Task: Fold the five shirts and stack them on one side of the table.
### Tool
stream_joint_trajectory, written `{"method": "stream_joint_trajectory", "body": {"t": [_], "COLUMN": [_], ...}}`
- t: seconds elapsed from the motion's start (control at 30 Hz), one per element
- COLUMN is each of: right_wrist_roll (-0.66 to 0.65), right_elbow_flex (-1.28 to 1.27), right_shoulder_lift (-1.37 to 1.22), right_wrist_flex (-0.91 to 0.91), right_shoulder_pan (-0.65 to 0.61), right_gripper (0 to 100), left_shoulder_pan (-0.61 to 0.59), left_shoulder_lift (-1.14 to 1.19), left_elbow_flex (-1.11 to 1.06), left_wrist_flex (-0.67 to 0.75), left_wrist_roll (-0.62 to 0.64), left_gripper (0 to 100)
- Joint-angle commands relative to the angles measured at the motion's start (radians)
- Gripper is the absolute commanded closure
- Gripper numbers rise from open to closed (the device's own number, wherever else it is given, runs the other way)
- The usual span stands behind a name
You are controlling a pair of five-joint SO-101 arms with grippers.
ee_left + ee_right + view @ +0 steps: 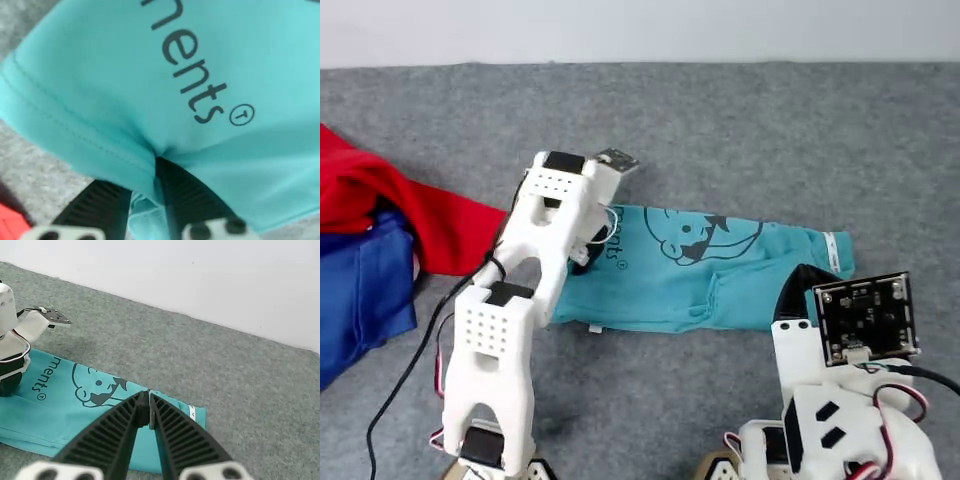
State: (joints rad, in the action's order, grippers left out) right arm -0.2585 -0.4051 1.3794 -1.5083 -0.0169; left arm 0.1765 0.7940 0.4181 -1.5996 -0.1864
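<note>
L. gripper point(145, 182): at the teal shirt's point(720, 275) end nearest the red shirt. Clenched on a pinch of the stitched edge, cloth puckered btw the fingers. Prob. held so to carry that end over for the next fold.
R. gripper point(149, 402): over the teal shirt's opposite end, near the small white label. Fingers pressed together, no cloth seen btw them. Likely poised to pin or take that end.
Teal shirt: flat on grey table point(740, 130), drawn into a long band, sides turned in. Dark cartoon print + lettering face up, creased toward R. gripper.
Red shirt point(380, 195), blue shirt point(360, 285): unfolded heap beyond the teal shirt's gripped end. Contact w/ it cannot be told.
</note>
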Motion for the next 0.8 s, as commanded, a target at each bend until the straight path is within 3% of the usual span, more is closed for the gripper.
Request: {"method": "stream_joint_trajectory", "body": {"t": [0.0,0.43,0.77], "right_wrist_roll": [0.005,0.005,0.005], "right_elbow_flex": [0.006,0.008,0.008], "right_shoulder_lift": [0.005,0.005,0.005], "right_wrist_flex": [0.005,0.005,0.007], "right_shoulder_pan": [0.004,0.004,0.004], "right_gripper": [98.5,98.5,98.6], "left_shoulder_pan": [0.006,-0.129,0.025], "left_shoulder_lift": [-0.012,-0.287,-0.433], "left_elbow_flex": [0.005,0.007,0.008], "left_wrist_flex": [0.009,-0.035,-0.110], "left_wrist_roll": [0.000,-0.006,0.000], "left_gripper": [99,99,99]}}
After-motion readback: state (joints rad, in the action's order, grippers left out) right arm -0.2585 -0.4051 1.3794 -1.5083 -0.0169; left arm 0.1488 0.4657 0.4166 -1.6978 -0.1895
